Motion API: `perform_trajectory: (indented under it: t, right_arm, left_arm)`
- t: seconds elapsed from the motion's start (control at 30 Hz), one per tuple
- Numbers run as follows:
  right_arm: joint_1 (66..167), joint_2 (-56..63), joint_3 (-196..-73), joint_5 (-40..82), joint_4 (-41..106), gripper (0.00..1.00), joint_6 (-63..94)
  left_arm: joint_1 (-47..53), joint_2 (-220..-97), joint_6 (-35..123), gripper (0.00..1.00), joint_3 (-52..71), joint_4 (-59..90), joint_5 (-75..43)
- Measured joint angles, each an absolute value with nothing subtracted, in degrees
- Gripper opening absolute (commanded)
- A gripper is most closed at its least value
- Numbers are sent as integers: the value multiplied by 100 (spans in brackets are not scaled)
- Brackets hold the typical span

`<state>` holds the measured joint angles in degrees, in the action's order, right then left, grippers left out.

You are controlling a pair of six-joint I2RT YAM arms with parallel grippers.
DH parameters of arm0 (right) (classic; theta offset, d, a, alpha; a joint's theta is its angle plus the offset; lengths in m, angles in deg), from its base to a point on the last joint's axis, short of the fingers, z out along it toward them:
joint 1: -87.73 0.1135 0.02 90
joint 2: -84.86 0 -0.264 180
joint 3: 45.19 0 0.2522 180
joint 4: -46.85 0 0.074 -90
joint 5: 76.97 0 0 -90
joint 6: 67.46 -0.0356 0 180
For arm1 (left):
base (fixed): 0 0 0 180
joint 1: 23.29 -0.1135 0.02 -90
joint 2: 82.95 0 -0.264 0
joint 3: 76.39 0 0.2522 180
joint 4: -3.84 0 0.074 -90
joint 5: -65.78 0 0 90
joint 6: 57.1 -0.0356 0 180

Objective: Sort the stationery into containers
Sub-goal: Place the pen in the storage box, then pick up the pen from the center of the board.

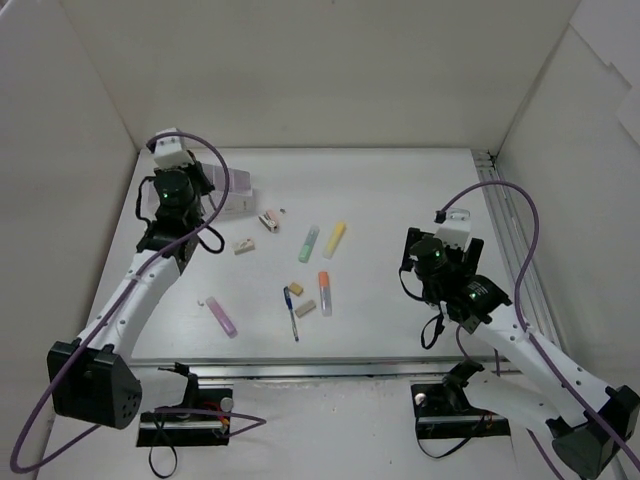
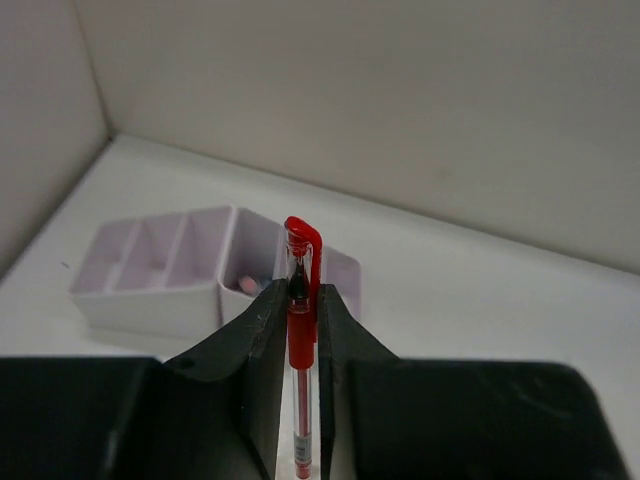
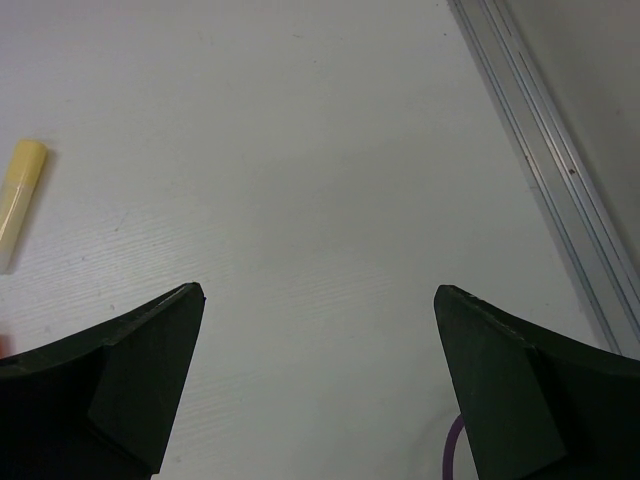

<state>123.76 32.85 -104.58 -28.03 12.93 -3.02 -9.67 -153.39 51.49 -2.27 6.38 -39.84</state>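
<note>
My left gripper (image 2: 300,290) is shut on a red pen (image 2: 302,335), held lengthwise between the fingers with its cap end pointing at the pale-lilac organizer box (image 2: 150,290). In the top view the left gripper (image 1: 207,200) is beside the box (image 1: 238,192) at the far left. On the table lie a pink-white sharpener (image 1: 268,220), a green marker (image 1: 309,243), a yellow marker (image 1: 335,238), an orange marker (image 1: 325,292), a blue pen (image 1: 291,312), a pink marker (image 1: 222,315) and three tan erasers (image 1: 244,245). My right gripper (image 3: 318,290) is open and empty above bare table at the right (image 1: 438,250).
White walls close in the table at the back and sides. A metal rail (image 1: 500,220) runs along the right edge and also shows in the right wrist view (image 3: 540,160). The yellow marker's end (image 3: 20,200) shows at the left of that view.
</note>
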Motion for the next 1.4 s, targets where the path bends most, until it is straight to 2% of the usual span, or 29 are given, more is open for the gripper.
perform_trajectory:
  t: [0.17,0.4,0.63,0.93,0.97,1.0,1.07,1.13,1.23,1.3,1.33,1.37,1.4]
  right_arm:
    - [12376,3468,-10445,-3068,1295,98,-77]
    - [12337,3497,-10447,-3293,1323,98,148]
    - [12241,3451,-10447,-3326,1422,98,201]
    - [12145,3167,-10449,-3253,1551,98,225]
    - [12145,3158,-10449,-3240,1562,98,229]
    - [12143,3152,-10449,-3232,1573,98,229]
    - [12140,3145,-10452,-3192,1592,98,229]
    - [12140,3143,-10458,-3157,1612,98,231]
    - [12134,3145,-10458,-3100,1618,98,227]
    - [12116,3152,-10458,-3015,1618,98,225]
    - [12112,3169,-10458,-2958,1618,98,225]
    - [12112,3200,-10458,-2899,1618,98,225]
    - [12112,3246,-10458,-2816,1618,98,220]
  left_arm:
    - [-1902,-16235,4318,0,439,-254,-3763]
    - [-2953,-17861,4202,0,1488,-951,-3052]
    - [-3010,-18930,4205,0,2022,-1058,-2513]
    - [-3010,-19280,4268,0,1775,-1388,-2115]
    - [-3010,-19277,4277,5,1694,-1441,-2086]
    - [-3010,-19264,4290,19,1600,-1476,-2067]
    - [-3010,-19216,4316,23,1362,-1489,-2056]
    - [-3010,-19129,4301,41,1130,-1462,-2056]
    - [-3010,-18888,4314,55,859,-1362,-2062]
    - [-3010,-18637,4342,73,726,-1272,-2064]
    - [-3010,-18471,4351,76,669,-1202,-2067]
    - [-3010,-18287,4384,84,632,-1128,-2075]
    - [-3010,-18095,4419,99,618,-997,-2082]
